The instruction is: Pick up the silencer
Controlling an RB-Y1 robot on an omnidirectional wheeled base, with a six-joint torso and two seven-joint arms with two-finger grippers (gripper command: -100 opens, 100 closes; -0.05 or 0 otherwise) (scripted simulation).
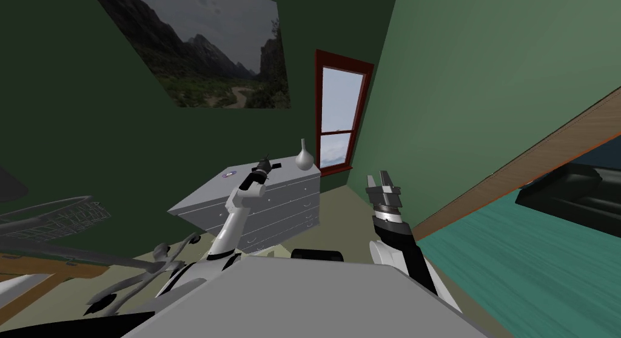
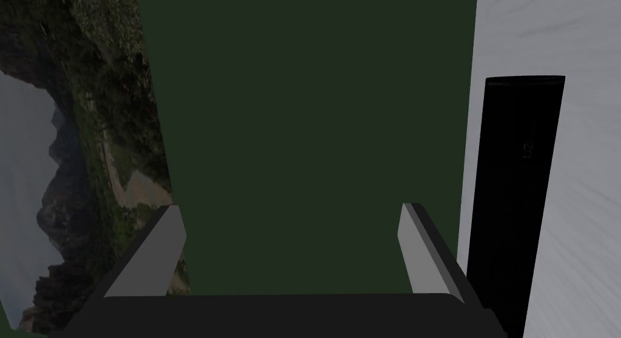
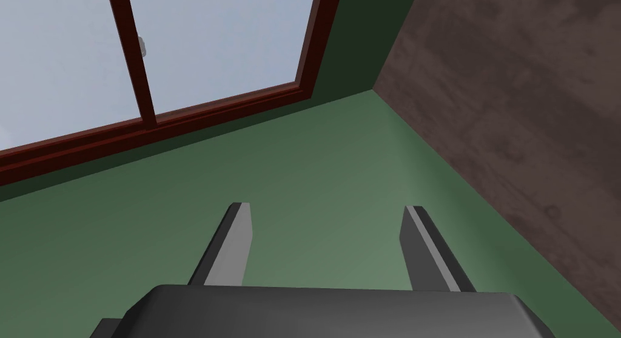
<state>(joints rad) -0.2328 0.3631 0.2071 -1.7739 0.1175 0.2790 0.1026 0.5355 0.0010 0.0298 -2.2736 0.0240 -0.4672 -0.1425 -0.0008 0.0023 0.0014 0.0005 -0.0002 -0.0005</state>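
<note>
Because the black silencer [image 2: 518,189] lies on the dresser [image 2: 582,49] outside the open left pincer [image 2: 291,210], closing now may grasp nothing.

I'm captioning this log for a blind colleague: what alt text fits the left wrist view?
The left gripper, fingers open with nothing between them, faces a dark green wall. The silencer, a long black bar, lies on the pale dresser top just outside one finger; a landscape picture hangs beyond the other.
</note>
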